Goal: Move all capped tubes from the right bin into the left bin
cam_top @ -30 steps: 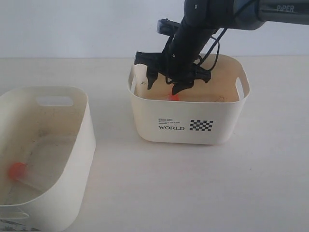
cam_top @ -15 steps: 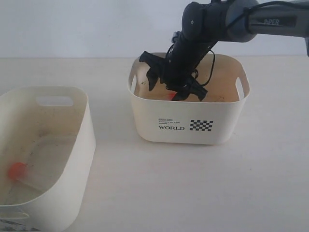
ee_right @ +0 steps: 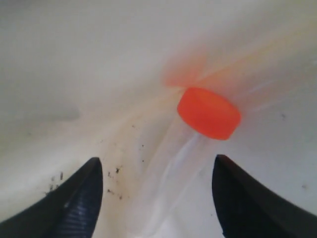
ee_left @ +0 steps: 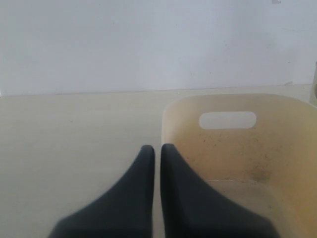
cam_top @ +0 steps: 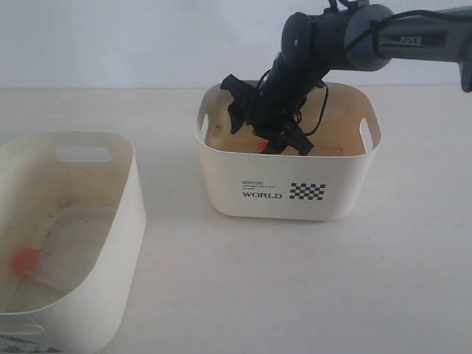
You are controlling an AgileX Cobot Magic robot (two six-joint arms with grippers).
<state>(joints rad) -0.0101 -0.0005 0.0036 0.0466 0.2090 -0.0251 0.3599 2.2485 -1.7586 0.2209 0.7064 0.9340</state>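
Note:
My right gripper [cam_top: 264, 130] is down inside the cream "WORLD" right bin [cam_top: 287, 193], fingers partly open. In the right wrist view a clear capped tube with an orange-red cap [ee_right: 208, 112] lies on the bin floor, its clear body running between the open fingertips [ee_right: 157, 171] without touching them. A sliver of that orange cap [cam_top: 259, 147] shows beside the gripper in the exterior view. The larger plain left bin [cam_top: 122, 221] holds one tube with an orange-red cap [cam_top: 26, 259]. My left gripper [ee_left: 154, 148] is shut and empty, hanging beside the left bin's rim [ee_left: 166, 111]. No blue-capped tube is visible.
Both bins stand on a pale tabletop [cam_top: 295, 280] before a white wall. The left bin's slot handle [ee_left: 227, 120] faces the left wrist camera. The right bin floor has dark specks [ee_right: 115, 171]. The right arm's cables hang over the right bin's rim.
The right arm has lowered and tilted further into the right bin, its gripper shifting slightly toward the orange-capped tube. The left bin and its tube have not moved.

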